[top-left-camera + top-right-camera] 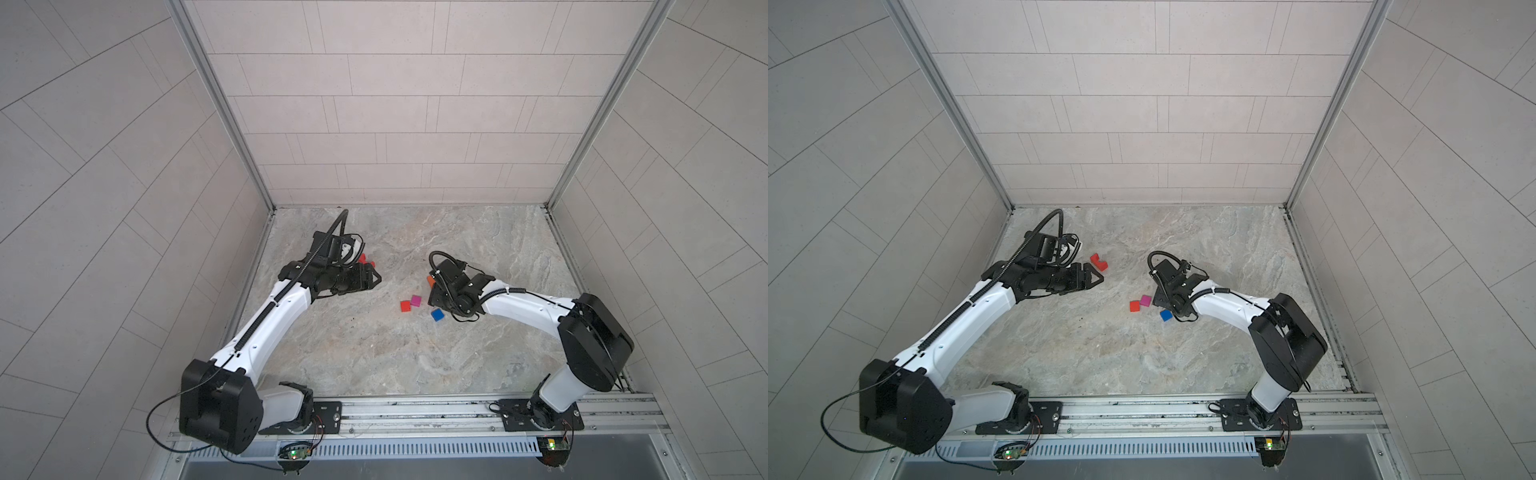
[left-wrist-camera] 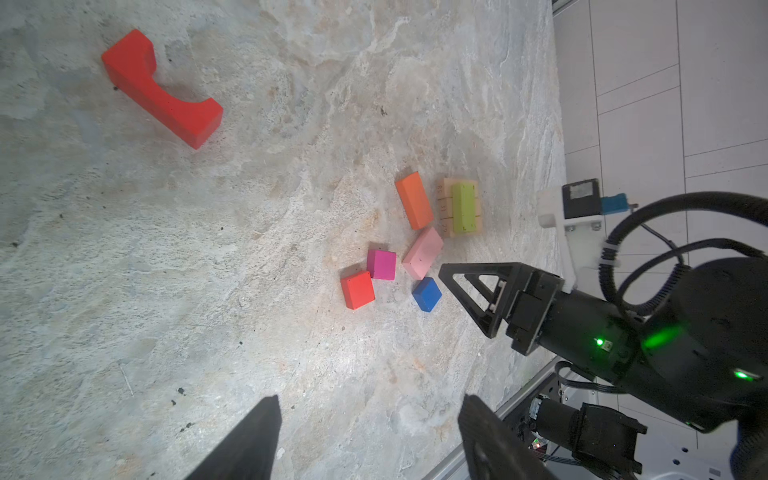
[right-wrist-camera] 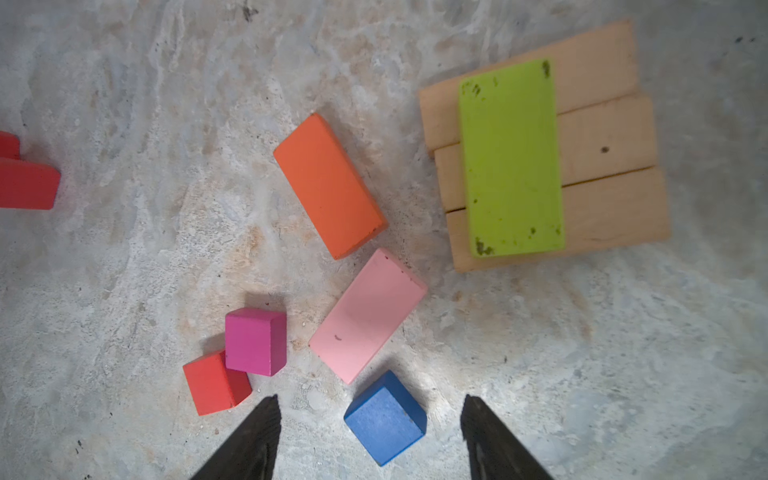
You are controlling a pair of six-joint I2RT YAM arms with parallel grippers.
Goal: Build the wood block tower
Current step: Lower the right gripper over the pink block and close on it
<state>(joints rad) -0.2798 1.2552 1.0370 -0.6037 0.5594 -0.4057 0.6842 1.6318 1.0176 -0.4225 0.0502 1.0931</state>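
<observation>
Three tan bars point(image 3: 606, 141) lie side by side on the floor with the lime oblong point(image 3: 511, 158) flat across them. Loose beside them are the orange oblong point(image 3: 328, 187), pink oblong point(image 3: 368, 316), magenta cube point(image 3: 255, 340), red cube point(image 3: 212, 384) and blue cube point(image 3: 384, 417). My right gripper point(image 3: 370, 397) hovers open over the blue cube without touching it. The red notched piece point(image 1: 1099, 262) lies apart to the left, just beyond my left gripper point(image 1: 1096, 278). In the left wrist view the left gripper point(image 2: 370, 397) is open over bare floor.
In both top views the right wrist point(image 1: 453, 286) hides the tan bars and the oblongs, apart from a sliver of orange. The marble floor point(image 1: 374, 353) is walled by tiled panels on three sides. A metal rail point(image 1: 415, 411) with the arm bases runs along the front.
</observation>
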